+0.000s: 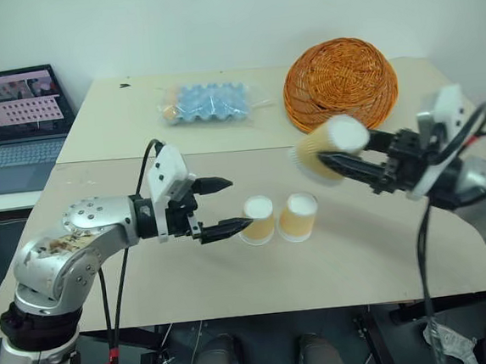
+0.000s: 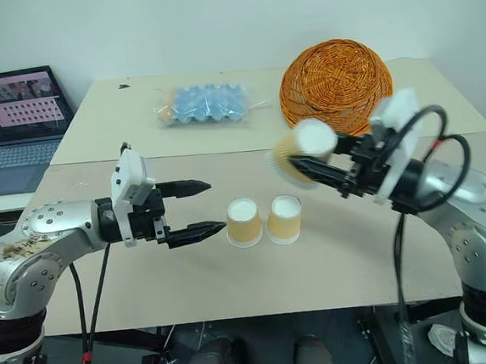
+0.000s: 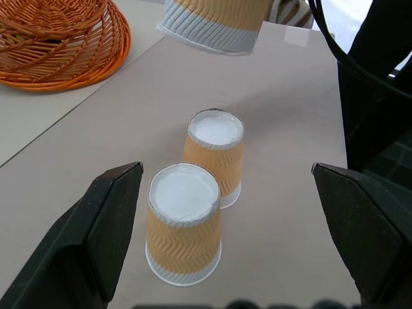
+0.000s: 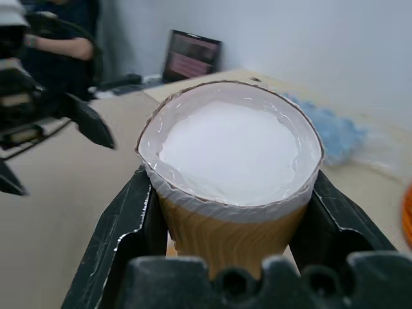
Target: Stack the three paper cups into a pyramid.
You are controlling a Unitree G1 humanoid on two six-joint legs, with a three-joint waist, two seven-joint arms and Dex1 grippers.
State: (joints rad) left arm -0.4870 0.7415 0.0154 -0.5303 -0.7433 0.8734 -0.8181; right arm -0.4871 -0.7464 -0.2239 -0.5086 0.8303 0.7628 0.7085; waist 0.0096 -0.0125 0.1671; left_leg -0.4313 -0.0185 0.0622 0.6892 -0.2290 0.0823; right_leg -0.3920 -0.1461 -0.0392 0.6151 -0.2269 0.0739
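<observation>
Beyond the right gripper (image 1: 344,166), on the far half of the table (image 1: 377,255), lay the largest item, an overturned wicker basket (image 1: 341,81), with a blue egg tray (image 1: 209,101) well off toward the left gripper's side of it. You had a laptop (image 1: 23,124) on a separate surface past the left arm.

The left gripper (image 1: 220,206) hung with its fingers spread apart and nothing between them. Just ahead of its lower fingertip (image 1: 240,226) stood two of the three paper cups: the near cup (image 1: 257,220), just beside that fingertip, and the second cup (image 1: 298,217), just beyond the first. Both sat mouth down, white base up, long axis vertical, side by side; whether their rims touched could not be told.

The right gripper was clamped on the third cup (image 1: 329,147), one finger on each side of the tan wall. That cup was carried in the air, above and beyond the standing pair. Its long axis lay nearer upright than level, tilted, white base pointing up and back toward the gripper.

Handling judgement: these cups are likely very light, thin-walled and easily crushed. The wrist view showed the held cup's base pressed slightly oval. Take hold across the mid-wall, with light pressure. You would need the cup's tilt straightened out before setting it across the two bases; a nudge could topple the pair.
</observation>
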